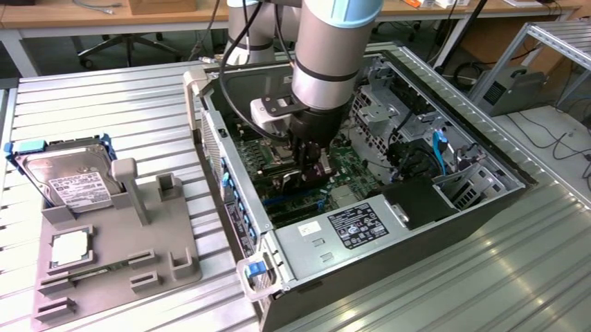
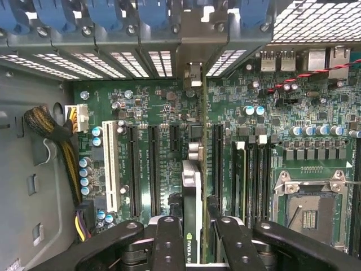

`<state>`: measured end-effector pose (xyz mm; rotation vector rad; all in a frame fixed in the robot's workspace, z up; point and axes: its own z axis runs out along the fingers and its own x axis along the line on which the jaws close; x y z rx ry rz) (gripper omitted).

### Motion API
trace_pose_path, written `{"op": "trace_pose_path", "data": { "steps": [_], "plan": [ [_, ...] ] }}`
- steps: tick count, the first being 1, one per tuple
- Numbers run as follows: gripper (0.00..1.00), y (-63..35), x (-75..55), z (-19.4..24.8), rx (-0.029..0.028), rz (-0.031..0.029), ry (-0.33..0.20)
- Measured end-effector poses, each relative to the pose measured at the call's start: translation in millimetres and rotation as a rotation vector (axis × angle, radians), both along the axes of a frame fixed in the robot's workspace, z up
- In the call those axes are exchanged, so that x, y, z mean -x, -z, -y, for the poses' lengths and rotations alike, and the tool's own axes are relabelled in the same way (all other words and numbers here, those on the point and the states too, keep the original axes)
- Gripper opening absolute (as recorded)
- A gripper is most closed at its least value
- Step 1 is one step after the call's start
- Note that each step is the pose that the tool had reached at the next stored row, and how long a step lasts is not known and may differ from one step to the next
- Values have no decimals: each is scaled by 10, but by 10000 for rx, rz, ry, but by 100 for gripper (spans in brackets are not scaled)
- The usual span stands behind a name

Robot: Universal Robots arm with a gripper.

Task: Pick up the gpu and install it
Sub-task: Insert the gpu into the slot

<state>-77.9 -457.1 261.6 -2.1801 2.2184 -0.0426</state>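
Wrist view: the gripper (image 2: 192, 240) is clamped narrowly on the gpu (image 2: 192, 189), which is held edge-on over the motherboard (image 2: 152, 107), its far end near the case's rear wall (image 2: 192, 39). The card appears unseated, though it hides its own slot. Risk: a slight offset or tilt would drive the connector onto the board beside the slot. The far end could also foul the vented slot covers (image 2: 135, 62).
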Motion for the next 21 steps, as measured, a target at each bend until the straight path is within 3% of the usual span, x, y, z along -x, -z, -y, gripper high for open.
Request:
{"op": "trace_pose_path", "data": {
  "steps": [21],
  "plan": [
    [27, 3, 0, -1, -6, 3, 0]
  ]
}}
